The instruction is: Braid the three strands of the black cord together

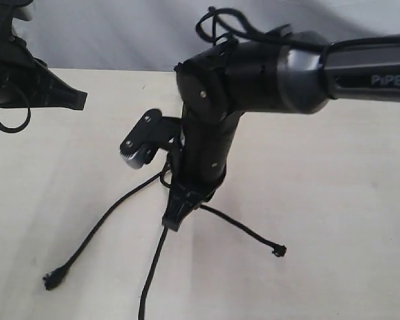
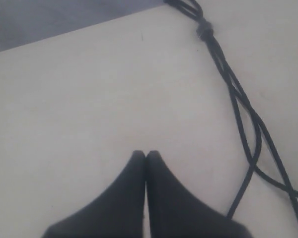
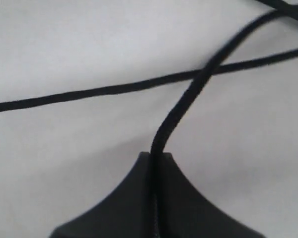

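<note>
While my right gripper [image 3: 157,157] pinches one strand [image 3: 186,99] above the table [image 1: 333,200], my left gripper [image 2: 146,154] rests pressed together, empty.

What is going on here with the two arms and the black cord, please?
The right pincer is shut on one strand of the black cord, and that strand crosses another just beyond the pincer. The left pincer is shut on nothing, off to the side. The loose ends lie spread apart on the table.
</note>
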You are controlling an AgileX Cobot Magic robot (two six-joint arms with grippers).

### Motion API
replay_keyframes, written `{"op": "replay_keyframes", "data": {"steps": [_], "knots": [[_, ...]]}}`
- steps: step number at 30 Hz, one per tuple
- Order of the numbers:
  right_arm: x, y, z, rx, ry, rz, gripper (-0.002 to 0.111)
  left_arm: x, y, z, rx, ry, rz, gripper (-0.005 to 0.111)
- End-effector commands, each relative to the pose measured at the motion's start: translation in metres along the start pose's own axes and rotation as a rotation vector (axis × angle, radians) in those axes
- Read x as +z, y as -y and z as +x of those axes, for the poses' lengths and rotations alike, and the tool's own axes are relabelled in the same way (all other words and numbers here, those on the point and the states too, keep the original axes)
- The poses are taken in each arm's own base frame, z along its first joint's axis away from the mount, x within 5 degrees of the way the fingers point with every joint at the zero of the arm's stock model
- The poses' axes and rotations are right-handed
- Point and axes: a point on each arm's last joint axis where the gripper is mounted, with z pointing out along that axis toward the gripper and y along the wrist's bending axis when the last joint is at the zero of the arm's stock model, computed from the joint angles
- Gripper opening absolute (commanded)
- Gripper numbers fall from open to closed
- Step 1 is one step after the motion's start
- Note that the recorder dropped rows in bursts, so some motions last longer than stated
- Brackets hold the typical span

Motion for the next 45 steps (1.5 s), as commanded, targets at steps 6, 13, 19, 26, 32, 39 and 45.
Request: {"op": "replay_keyframes", "data": {"steps": [6,13,19,26,32,39,45], "knots": [[0.001,0.072,0.04,0.276,-0.03,0.052,0.0,-0.002,-0.001,0.001,-0.004,-0.002,-0.003,0.0],[0.035,0.098,0.061,0.388,-0.107,0.004,0.0,-0.002,-0.001,0.001,0.001,-0.002,-0.003,0.0],[0.063,0.1,0.064,0.419,-0.145,-0.014,0.0,-0.002,-0.001,0.001,0.001,-0.002,-0.003,0.0],[0.068,0.097,0.061,0.431,-0.139,-0.01,0.004,-0.002,-0.001,0.002,-0.002,-0.004,-0.002,0.0],[0.067,0.093,0.056,0.392,-0.147,0.025,0.059,-0.002,0.001,0.003,-0.042,-0.019,0.013,0.0],[-0.008,0.101,0.052,0.385,0.018,0.134,0.093,0.001,0.043,0.01,0.055,-0.075,0.218,0.0],[-0.111,0.105,0.081,0.48,0.307,0.296,0.093,0.019,0.086,0.028,0.12,-0.218,0.315,0.0]]}}
